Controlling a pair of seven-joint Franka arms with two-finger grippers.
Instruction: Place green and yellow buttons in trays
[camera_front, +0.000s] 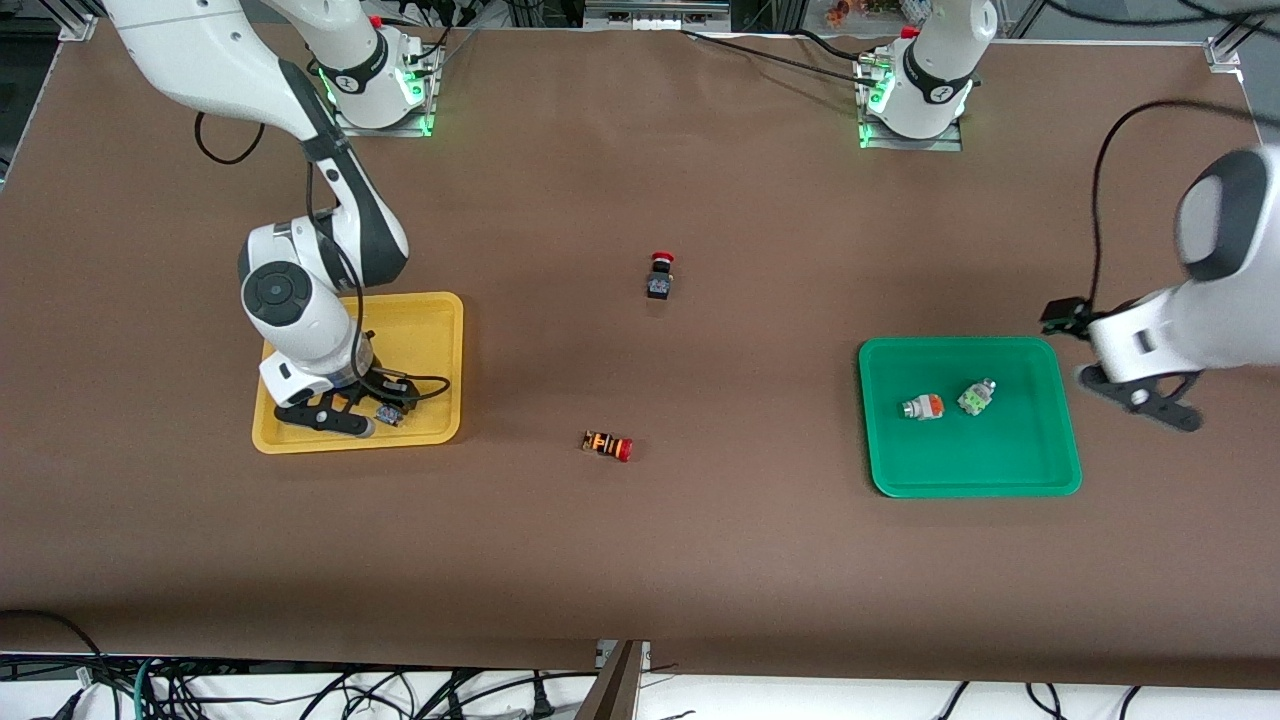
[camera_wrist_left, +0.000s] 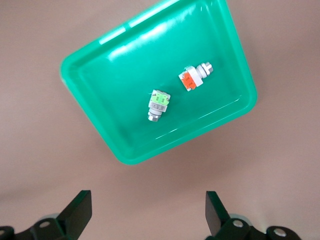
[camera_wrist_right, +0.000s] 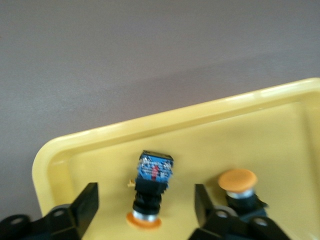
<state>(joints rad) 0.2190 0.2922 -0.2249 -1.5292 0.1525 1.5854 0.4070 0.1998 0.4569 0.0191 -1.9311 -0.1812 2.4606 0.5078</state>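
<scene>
A robotics lab: brown-covered table (camera_front: 640, 560), bolted arm bases (camera_front: 380, 100), aluminium framing, cables (camera_front: 300, 690) trailing below.

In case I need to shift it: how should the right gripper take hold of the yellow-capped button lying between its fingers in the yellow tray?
Grip the black body of the lying button across its flat sides, coming straight down. It lies on its side in the yellow tray, cap toward the wrist camera, and the open right gripper already straddles it. Avoid the round cap, which would likely slip, and the other button beside it.
</scene>
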